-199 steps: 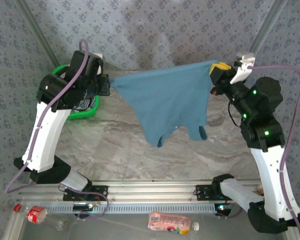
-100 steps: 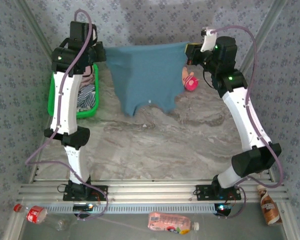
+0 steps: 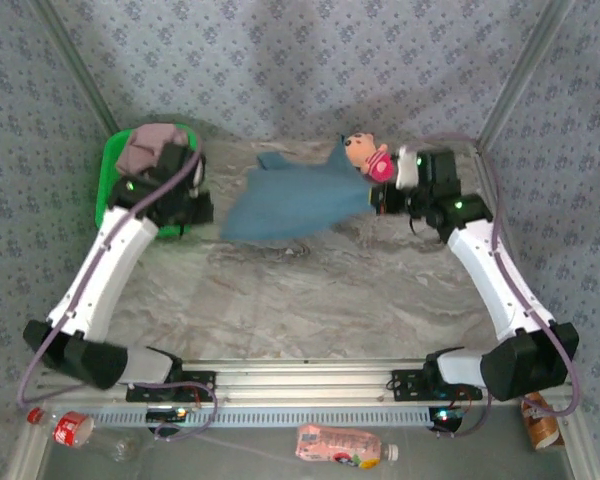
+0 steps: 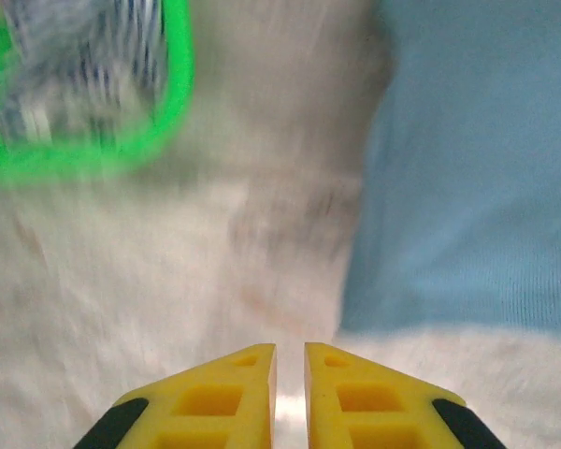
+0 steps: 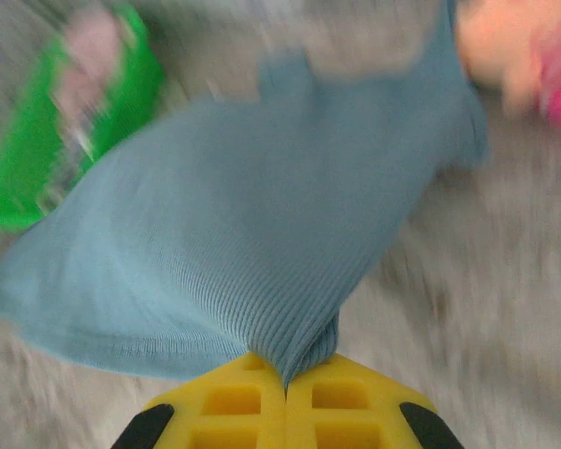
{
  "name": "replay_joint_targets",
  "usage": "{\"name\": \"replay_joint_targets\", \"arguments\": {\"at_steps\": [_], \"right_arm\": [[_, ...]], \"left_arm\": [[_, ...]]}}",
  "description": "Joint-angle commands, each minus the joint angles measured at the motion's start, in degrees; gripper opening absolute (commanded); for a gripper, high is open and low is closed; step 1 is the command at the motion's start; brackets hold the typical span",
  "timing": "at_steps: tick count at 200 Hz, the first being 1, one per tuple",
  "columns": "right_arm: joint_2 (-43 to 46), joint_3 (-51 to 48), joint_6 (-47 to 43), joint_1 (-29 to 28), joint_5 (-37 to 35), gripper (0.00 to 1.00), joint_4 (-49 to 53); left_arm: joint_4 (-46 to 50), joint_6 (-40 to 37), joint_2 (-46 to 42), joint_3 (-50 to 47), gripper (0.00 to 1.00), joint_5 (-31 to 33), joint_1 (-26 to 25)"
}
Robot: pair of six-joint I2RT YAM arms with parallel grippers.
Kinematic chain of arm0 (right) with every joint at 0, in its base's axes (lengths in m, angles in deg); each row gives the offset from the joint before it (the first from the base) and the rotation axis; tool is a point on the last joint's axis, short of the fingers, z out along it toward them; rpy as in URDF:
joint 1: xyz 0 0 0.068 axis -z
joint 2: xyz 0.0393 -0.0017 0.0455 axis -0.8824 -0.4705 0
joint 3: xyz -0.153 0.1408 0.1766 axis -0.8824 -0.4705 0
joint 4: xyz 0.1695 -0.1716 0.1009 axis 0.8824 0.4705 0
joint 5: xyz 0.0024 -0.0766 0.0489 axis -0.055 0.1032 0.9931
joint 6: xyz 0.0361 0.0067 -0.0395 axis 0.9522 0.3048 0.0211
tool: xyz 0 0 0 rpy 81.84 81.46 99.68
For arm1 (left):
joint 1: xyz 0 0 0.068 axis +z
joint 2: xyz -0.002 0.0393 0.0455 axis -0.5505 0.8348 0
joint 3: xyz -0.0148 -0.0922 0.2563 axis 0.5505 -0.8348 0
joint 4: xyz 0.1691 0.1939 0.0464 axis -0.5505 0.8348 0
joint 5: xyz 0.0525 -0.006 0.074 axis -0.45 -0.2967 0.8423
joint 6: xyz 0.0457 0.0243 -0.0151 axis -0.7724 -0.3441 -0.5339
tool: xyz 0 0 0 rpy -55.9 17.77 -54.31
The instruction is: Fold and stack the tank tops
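Across the table [image 3: 310, 290], teal tank top [image 3: 290, 200] stretches left-right (blurred) — right gripper [image 5: 285, 369] pinches it, left gripper [image 4: 290, 353] ajar.

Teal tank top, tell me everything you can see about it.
The teal tank top is plain dusty blue, finely ribbed knit, soft and rumpled. It hangs unfolded above the marble-look table, a strap end at its far edge. The right gripper is shut on one bunched edge; the left gripper is beside its other side, not touching it.
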Motion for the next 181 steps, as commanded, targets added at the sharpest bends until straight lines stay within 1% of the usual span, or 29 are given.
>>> {"name": "replay_joint_targets", "arguments": {"at_steps": [1, 6, 16, 30, 42, 50, 66, 88, 122, 139, 159, 181], "right_arm": [[2.4, -12.0, 2.4, -1.5, -0.6, 0.0, 9.5], [2.5, -14.5, 2.9, -2.1, -0.7, 0.0, 9.2], [2.6, -18.7, 4.4, -3.7, -1.8, 0.0, 8.3], [1.8, -22.4, 5.1, -4.9, -2.9, 0.0, 7.7], [0.4, -24.5, 3.0, -6.2, -3.0, 0.0, 8.4], [0.2, -25.0, 2.3, -6.4, -2.9, 0.0, 9.2], [1.1, -25.4, 2.3, -6.6, -5.2, 0.0, 10.3], [2.5, -25.8, 3.0, -6.7, -7.5, 0.0, 10.9], [3.3, -26.6, 3.4, -6.5, -7.9, 0.0, 11.0], [4.0, -26.9, 3.8, -6.4, -7.6, 0.0, 10.6], [4.1, -27.3, 3.7, -6.0, -7.2, 0.0, 10.6], [4.6, -27.4, 3.7, -5.8, -7.0, 0.0, 10.7]], "left_arm": [[-8.5, 13.8, -5.0, -20.7, 0.16, -5.0, -2.3], [-10.6, 16.1, -5.7, -24.7, 0.17, -5.8, -3.0], [-13.7, 20.0, -6.4, -30.8, 0.16, -5.7, -6.4], [-16.4, 23.7, -5.7, -35.5, 0.16, -5.9, -10.0], [-17.8, 25.3, -4.9, -37.2, 0.16, -6.3, -12.3], [-18.1, 25.8, -4.5, -37.1, 0.16, -5.9, -13.5], [-20.2, 25.9, -4.1, -36.3, 0.18, -6.2, -15.1], [-23.5, 25.7, -1.5, -34.4, 0.31, -6.4, -17.8], [-26.4, 25.3, 7.4, -30.6, 0.45, -8.1, -21.9], [-26.1, 24.6, 10.9, -29.6, 0.46, -7.8, -22.4], [-24.1, 22.5, 14.0, -28.2, 0.46, -5.6, -22.3], [-25.1, 21.9, 16.7, -28.2, 0.46, -7.4, -22.4]]}}
